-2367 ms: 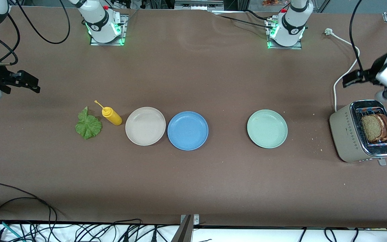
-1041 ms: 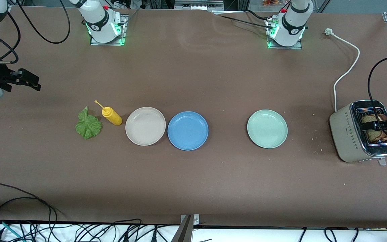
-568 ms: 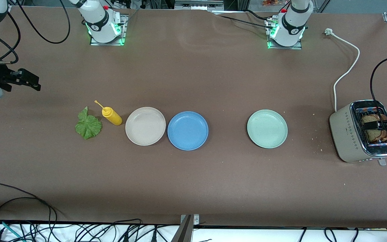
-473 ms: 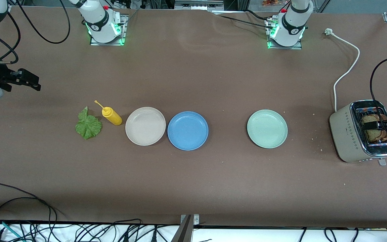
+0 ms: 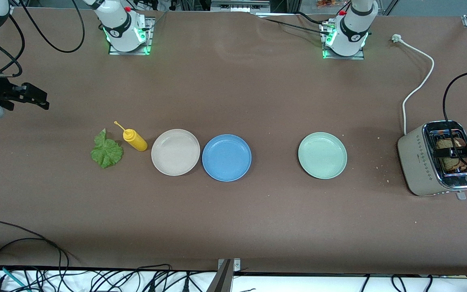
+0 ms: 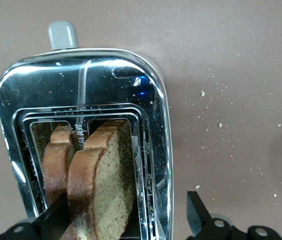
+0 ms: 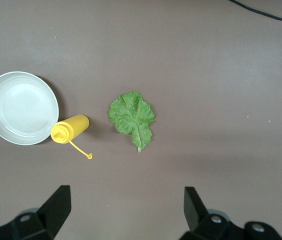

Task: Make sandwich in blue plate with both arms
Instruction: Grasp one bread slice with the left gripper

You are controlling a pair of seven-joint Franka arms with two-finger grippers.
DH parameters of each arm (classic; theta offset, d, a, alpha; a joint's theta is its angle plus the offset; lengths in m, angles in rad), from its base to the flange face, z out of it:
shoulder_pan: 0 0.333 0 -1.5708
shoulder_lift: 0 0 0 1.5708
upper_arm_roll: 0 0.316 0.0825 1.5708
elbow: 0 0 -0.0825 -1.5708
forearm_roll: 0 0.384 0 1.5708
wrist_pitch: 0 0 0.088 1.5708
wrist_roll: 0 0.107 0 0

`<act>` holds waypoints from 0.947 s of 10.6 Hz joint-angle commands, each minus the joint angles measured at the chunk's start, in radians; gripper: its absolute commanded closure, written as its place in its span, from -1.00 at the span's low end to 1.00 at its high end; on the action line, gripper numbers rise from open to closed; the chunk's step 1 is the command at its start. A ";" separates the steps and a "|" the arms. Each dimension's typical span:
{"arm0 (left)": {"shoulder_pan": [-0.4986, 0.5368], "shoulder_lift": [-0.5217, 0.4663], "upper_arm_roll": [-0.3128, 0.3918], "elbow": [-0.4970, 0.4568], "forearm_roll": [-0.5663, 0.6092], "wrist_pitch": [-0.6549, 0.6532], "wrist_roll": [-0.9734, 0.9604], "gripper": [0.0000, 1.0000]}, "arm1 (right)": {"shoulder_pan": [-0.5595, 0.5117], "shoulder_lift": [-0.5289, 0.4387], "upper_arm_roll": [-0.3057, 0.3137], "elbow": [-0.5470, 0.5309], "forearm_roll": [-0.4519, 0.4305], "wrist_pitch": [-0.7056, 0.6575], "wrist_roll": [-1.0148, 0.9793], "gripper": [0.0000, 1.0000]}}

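Two brown bread slices (image 5: 447, 157) stand upright in the toaster (image 5: 419, 159) at the left arm's end of the table. My left gripper (image 5: 455, 153) is low over the toaster slots and open. In the left wrist view its fingers straddle the front slice (image 6: 105, 180) and the chrome slot wall, apart from the bread; the second slice (image 6: 56, 160) stands beside it. The green lettuce leaf (image 5: 106, 151) lies flat toward the right arm's end. The blue plate (image 5: 226, 157) sits mid-table with nothing on it. My right gripper (image 5: 43, 101) waits open, up over bare table near the lettuce (image 7: 132, 118).
A yellow squeeze bottle (image 5: 134, 140) lies between the lettuce and a beige plate (image 5: 175, 152), which touches the blue plate. A pale green plate (image 5: 322, 155) sits between the blue plate and the toaster. The toaster's white cord (image 5: 418, 87) runs toward the robots' bases.
The left gripper came down from above the table's end onto the toaster slots, then shifted only slightly in the last second. The right arm has stayed still.
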 commanded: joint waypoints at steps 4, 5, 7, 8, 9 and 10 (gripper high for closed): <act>0.007 0.027 -0.002 0.033 0.016 -0.007 0.081 0.49 | -0.003 -0.010 0.002 0.004 0.015 -0.017 0.009 -1.00; 0.012 0.022 -0.002 0.033 0.014 -0.008 0.098 0.73 | -0.003 -0.010 0.002 0.004 0.015 -0.017 0.009 -1.00; 0.013 0.016 -0.002 0.033 0.014 -0.014 0.100 1.00 | -0.003 -0.010 0.002 0.004 0.015 -0.017 0.009 -1.00; 0.013 -0.002 -0.002 0.033 0.016 -0.016 0.100 1.00 | -0.003 -0.010 0.002 0.004 0.015 -0.017 0.009 -1.00; 0.013 -0.021 -0.002 0.034 0.016 -0.023 0.101 1.00 | -0.003 -0.010 0.002 0.004 0.015 -0.017 0.009 -1.00; 0.015 -0.047 -0.002 0.033 0.016 -0.046 0.127 1.00 | -0.003 -0.010 0.002 0.004 0.015 -0.017 0.009 -1.00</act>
